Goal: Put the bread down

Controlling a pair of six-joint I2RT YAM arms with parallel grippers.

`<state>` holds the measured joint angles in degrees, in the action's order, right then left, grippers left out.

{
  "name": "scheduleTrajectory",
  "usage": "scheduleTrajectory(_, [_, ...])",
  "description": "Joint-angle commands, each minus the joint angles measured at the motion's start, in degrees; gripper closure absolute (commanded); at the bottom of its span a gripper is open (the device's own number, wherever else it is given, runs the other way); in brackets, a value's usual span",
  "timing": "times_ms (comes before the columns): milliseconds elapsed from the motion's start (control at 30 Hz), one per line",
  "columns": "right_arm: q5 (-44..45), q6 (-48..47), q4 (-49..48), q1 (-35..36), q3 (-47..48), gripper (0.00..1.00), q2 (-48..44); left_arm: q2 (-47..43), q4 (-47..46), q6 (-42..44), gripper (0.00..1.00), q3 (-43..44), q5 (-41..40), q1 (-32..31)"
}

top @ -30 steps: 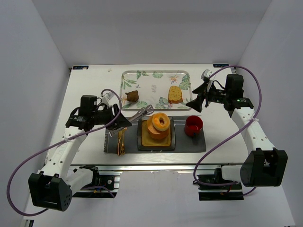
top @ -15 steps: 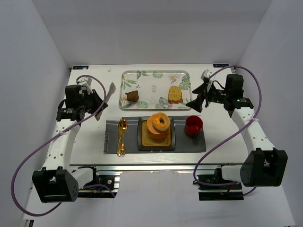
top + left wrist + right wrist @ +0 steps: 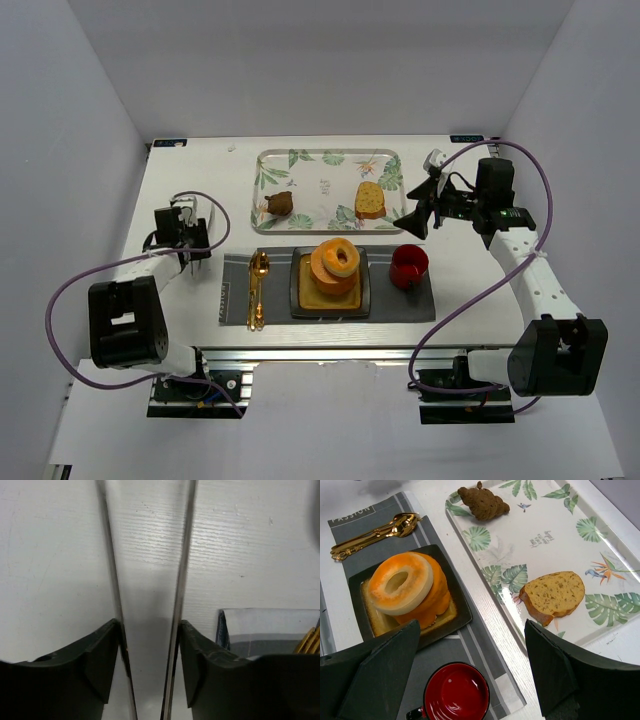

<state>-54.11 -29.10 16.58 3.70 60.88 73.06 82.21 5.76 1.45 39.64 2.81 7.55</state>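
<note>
A bread slice [image 3: 370, 200] lies on the leaf-print tray [image 3: 325, 154], also in the right wrist view [image 3: 555, 596]. My right gripper [image 3: 418, 215] is open and empty, hovering over the table between the tray and the red cup [image 3: 408, 266]; in its own view [image 3: 470, 647] the slice is up and to the right of it. An orange doughnut [image 3: 337, 262] sits on a yellow slab on the black plate [image 3: 298, 306]. My left gripper [image 3: 195, 240] is low at the left of the grey placemat [image 3: 400, 305], opening around a flat silver utensil [image 3: 147, 555].
A brown pastry [image 3: 279, 203] lies on the tray's left end. Gold cutlery [image 3: 257, 285] lies on the placemat's left strip. The tray [image 3: 545, 540], plate [image 3: 465, 615], cup [image 3: 456, 692] and cutlery [image 3: 375, 532] show in the right wrist view.
My left arm has pulled back from the plate with the silver utensil, first up and left, then down low beside the placemat's left edge. The right arm has barely moved.
</note>
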Motion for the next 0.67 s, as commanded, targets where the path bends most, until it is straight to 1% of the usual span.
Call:
scheduleTrajectory(0, [0.84,0.71,0.47,-0.36,-0.59,0.11,-1.95,0.57,-3.93,0.75,0.39,-0.09,0.44,0.71])
scheduleTrajectory(33, [1.45,1.32,0.99,-0.36,-0.33,0.11,-1.78,1.54,-3.22,-0.04,0.35,0.00,0.88,0.97])
scheduleTrajectory(67, [4.16,2.81,0.48,-0.28,-0.24,0.11,-1.69,1.81,-1.91,-0.48,0.32,0.09,1.23,1.50])
scheduleTrajectory(133, [6.46,7.20,-0.93,-0.10,-0.24,0.11,-1.43,1.81,-0.84,-0.84,0.28,0.18,1.41,2.02])
scheduleTrajectory(167, [7.86,8.26,-0.59,0.07,0.37,0.11,-0.99,1.37,-0.58,-2.58,0.26,0.35,1.76,2.55])
scheduleTrajectory(200, [13.79,10.62,-1.37,0.42,0.55,0.11,-0.90,0.67,-0.49,-2.94,0.14,0.27,1.50,2.64])
scheduleTrajectory(233, [16.98,13.34,-1.90,1.56,0.81,0.11,-0.12,-1.60,-0.57,-3.99,0.02,0.09,0.80,2.73])
scheduleTrajectory(300, [21.82,14.33,-0.15,2.18,3.17,0.11,1.03,-3.89,-0.92,-4.96,0.02,0.00,0.97,3.60])
scheduleTrajectory(367, [24.30,17.40,0.47,2.27,4.76,0.11,2.96,-6.27,-0.66,-6.46,0.02,0.44,0.97,3.96])
scheduleTrajectory(400, [25.70,18.28,1.17,2.27,6.34,0.11,3.58,-8.89,-0.05,-7.16,0.02,1.14,0.54,4.14])
scheduleTrajectory(467, [26.42,19.61,1.35,2.27,7.75,0.11,5.07,-12.41,0.48,-9.35,0.02,1.76,0.18,4.14])
scheduleTrajectory(500, [26.51,20.31,1.44,2.27,8.37,0.11,5.51,-16.35,1.26,-10.32,0.02,2.11,0.44,4.05])
scheduleTrajectory(567, [25.72,20.75,0.48,2.27,9.52,0.11,6.39,-20.49,1.62,-13.04,0.02,3.42,2.63,4.14])
scheduleTrajectory(600, [24.33,20.58,-0.05,2.27,9.69,0.11,6.57,-23.82,1.62,-14.27,0.02,3.78,5.51,4.14])
scheduleTrajectory(633, [23.44,20.58,-1.36,2.18,9.78,0.10,6.75,-25.25,1.97,-16.37,0.02,4.91,7.54,4.14])
